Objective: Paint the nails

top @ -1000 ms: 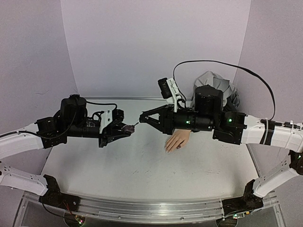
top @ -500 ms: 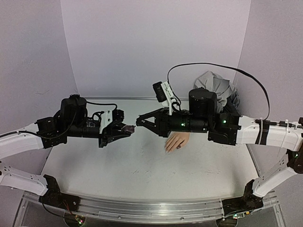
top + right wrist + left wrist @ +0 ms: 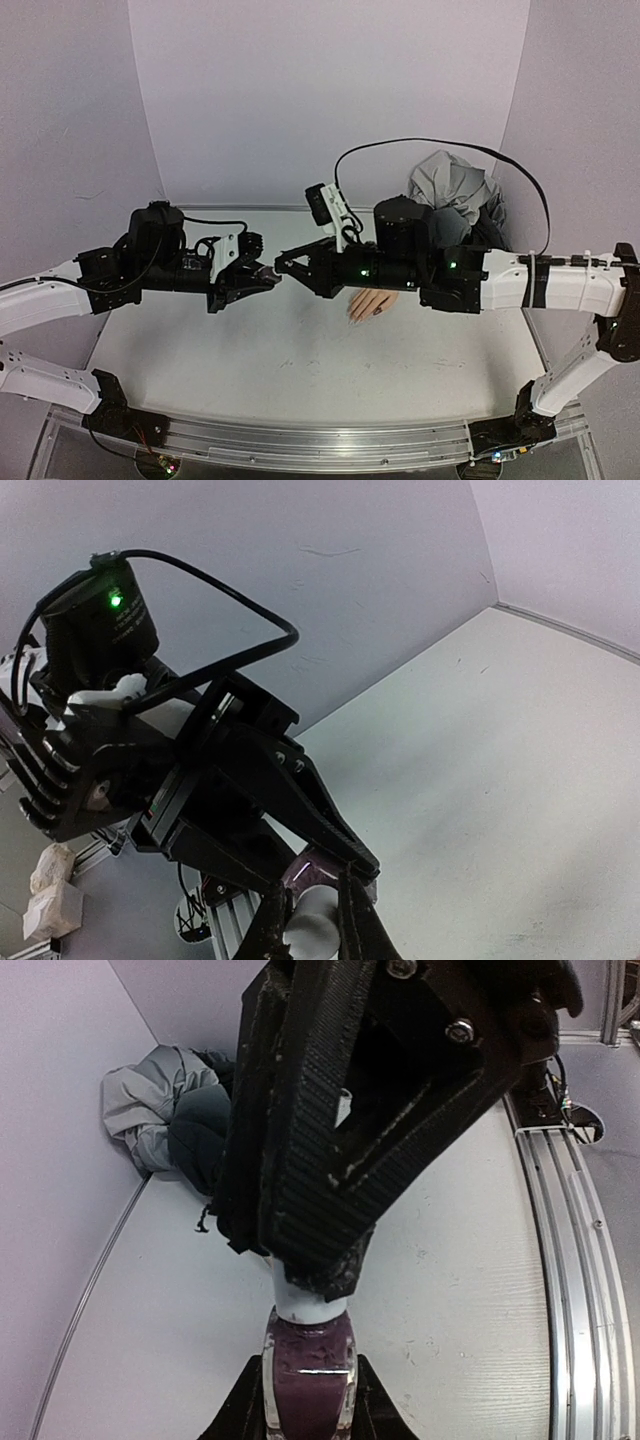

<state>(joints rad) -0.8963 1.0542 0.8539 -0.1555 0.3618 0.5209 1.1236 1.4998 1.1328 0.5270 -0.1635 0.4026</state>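
Observation:
The mannequin hand (image 3: 372,300) lies palm down at mid table, partly under my right arm; one dark nail (image 3: 378,311) shows, the other nails are too small to tell. My left gripper (image 3: 262,273) is shut on a dark purple polish bottle (image 3: 308,1365), held above the table. My right gripper (image 3: 284,268) meets it from the right, shut on the bottle's white cap (image 3: 312,927), which sits on the bottle's neck (image 3: 310,1305). In the right wrist view the left gripper's fingers (image 3: 310,805) frame the purple glass (image 3: 320,863).
A crumpled grey cloth (image 3: 455,185) lies at the back right corner and also shows in the left wrist view (image 3: 160,1100). Purple walls close the table on three sides. A metal rail (image 3: 320,445) runs along the near edge.
My right gripper has moved left with the cap, from a short way off the bottle until the cap sits on its neck. The left arm and the mannequin hand have not moved.

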